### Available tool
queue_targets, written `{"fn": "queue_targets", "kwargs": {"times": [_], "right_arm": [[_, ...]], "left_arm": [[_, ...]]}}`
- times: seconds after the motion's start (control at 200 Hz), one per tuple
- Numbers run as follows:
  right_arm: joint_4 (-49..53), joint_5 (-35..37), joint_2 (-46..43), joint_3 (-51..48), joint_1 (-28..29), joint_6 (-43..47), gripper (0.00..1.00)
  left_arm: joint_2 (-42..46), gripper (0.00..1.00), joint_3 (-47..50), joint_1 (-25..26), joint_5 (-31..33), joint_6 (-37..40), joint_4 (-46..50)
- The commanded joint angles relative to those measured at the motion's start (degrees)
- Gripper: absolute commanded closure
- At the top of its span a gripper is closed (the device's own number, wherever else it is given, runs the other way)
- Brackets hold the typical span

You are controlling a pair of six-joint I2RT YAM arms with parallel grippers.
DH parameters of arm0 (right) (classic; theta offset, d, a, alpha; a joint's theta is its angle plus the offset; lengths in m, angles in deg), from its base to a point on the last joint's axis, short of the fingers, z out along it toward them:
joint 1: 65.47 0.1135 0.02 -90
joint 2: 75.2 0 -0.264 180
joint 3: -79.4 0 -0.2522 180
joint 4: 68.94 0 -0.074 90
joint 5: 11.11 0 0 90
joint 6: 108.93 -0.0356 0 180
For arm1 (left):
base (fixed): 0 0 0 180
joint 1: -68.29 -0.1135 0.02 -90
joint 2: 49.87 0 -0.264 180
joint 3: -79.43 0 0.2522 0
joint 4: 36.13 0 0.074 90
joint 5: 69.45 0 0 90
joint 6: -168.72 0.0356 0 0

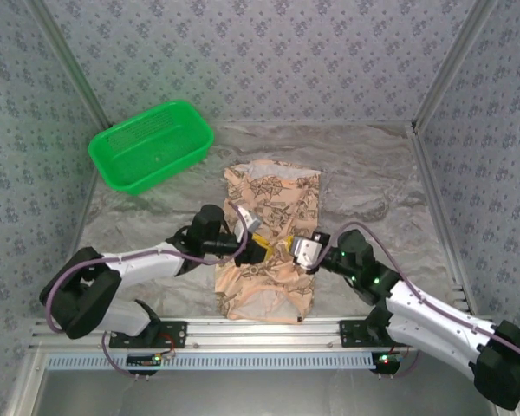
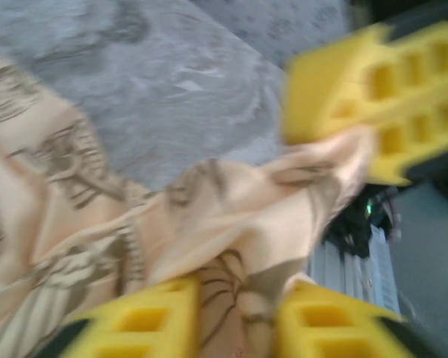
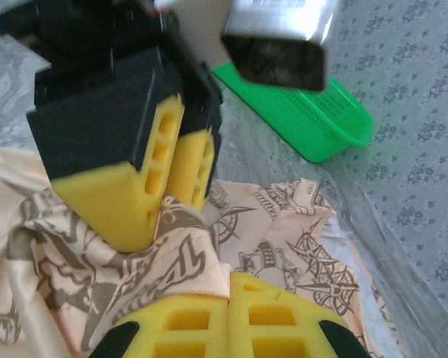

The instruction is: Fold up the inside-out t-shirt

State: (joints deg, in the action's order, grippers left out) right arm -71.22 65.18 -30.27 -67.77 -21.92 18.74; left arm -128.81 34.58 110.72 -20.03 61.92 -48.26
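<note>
T-shirt (image 1: pixel 273 217): tan printed cloth, rumpled at the middle of the table (image 1: pixel 373 191), one fold raised between the two grippers.
Right gripper (image 1: pixel 284 250): pads pressed together, pinching that raised fold.
Left gripper (image 1: pixel 258 252): just to the left, fingers apparently parted slightly, cloth between them; blur hinders certainty.
Basket (image 1: pixel 152 146): green, far left, well apart.

The left arm (image 1: pixel 143 263) and right arm (image 1: pixel 429 312) are white links with black joints and lilac cables (image 1: pixel 361 226), the left pincer (image 2: pixel 237 313) and right pincer (image 3: pixel 230 298) padded in yellow honeycomb blocks.
</note>
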Motion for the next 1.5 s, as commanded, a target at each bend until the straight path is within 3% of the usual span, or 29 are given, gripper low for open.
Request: {"fn": "queue_targets", "kwargs": {"times": [0.0,0.135,0.17,0.23,0.325,0.34,0.44,0.47,0.485,0.505,0.6,0.66,0.69,0.775,0.875,1.039,1.114,1.204,1.329,1.494], "right_arm": [[-1.88,1.09,5.0,6.79,-0.98,-2.39,1.0],[2.41,-0.24,16.65,15.1,-3.51,-8.09,1.0],[4.99,-1.2,19.73,17.67,-4.23,-9.58,0.95],[6.33,-0.16,24.79,20.12,-4.35,-12.62,0.75],[4.21,6.31,26.64,19.31,-4.76,-20.89,0.58],[4.11,7.76,26.26,19.14,-4.79,-22.82,0.5],[9.74,15.37,21.92,19.17,-5.4,-30.59,0.39],[11.61,18.26,19.99,19.12,-5.2,-31.8,0.24],[12.32,20.28,18.97,18.9,-4.96,-32.54,0.05],[13.08,23.38,17.56,18.71,-4.58,-33.8,0.01],[22.78,38.73,11.2,19.8,-4.86,-49.68,0.0],[35.1,37.98,8.16,23.35,-7.68,-60.67,0.0],[39.28,33.86,7.11,24.08,-9.63,-63.85,0.0],[37.62,15.9,6.37,23.33,-14.89,-60.79,0.05],[43.18,12.0,12.15,27.1,-14.86,-61.74,0.15],[43.81,2.93,23.82,31.62,-11.97,-58.57,0.22],[44.91,2.24,28.36,33.89,-9.59,-56.63,0.25],[44.6,2.62,32.99,34.97,-7.72,-57.08,0.3],[45.63,2.72,37.64,36.6,-4.97,-59.32,0.33],[49.8,4.85,39.6,39.16,-1.63,-61.28,0.46]], "left_arm": [[-0.78,0.65,-0.48,-1.82,-0.9,-2.53,-0.5],[0.25,0.56,-2.22,-2.04,1.91,-0.41,6.04],[0.67,0.56,-2.09,-2.2,3.13,-0.22,6.82],[1.26,0.54,-1.54,-3.2,4.85,-1.16,7.2],[2.26,0.49,-0.43,-5.41,5.76,-4.87,6.3],[2.48,0.49,-0.3,-5.67,5.75,-5.18,6.21],[3.63,0.42,-0.98,-6.55,7.59,-6.05,8.6],[3.58,0.41,-1.57,-6.73,8.19,-6.1,9.91],[3.49,0.41,-1.93,-6.81,8.45,-6.2,10.69],[3.25,0.4,-2.55,-6.86,8.99,-6.38,11.76],[0.24,0.4,-6.53,-7.16,8.97,-7.08,16.66],[-2.46,0.39,-9.14,-7.19,8.57,-8.67,18.8],[-3.79,0.39,-10.66,-7.16,8.88,-9.49,20.27],[-7.35,0.42,-14.81,-6.61,10.37,-10.23,26.65],[-8.63,0.45,-16.13,-3.3,10.31,-8.44,29.41],[-8.5,0.51,-15.5,4.5,17.88,-6.9,33.79],[-7.22,0.58,-13.63,8.35,23.01,-5.5,32.94],[-4.86,0.72,-9.48,14.12,34.4,-2.8,28.32],[-2.82,0.74,-2.22,21.33,44.77,4.62,16.56],[0.17,0.69,1.48,23.12,45.1,8.79,10.04]]}}
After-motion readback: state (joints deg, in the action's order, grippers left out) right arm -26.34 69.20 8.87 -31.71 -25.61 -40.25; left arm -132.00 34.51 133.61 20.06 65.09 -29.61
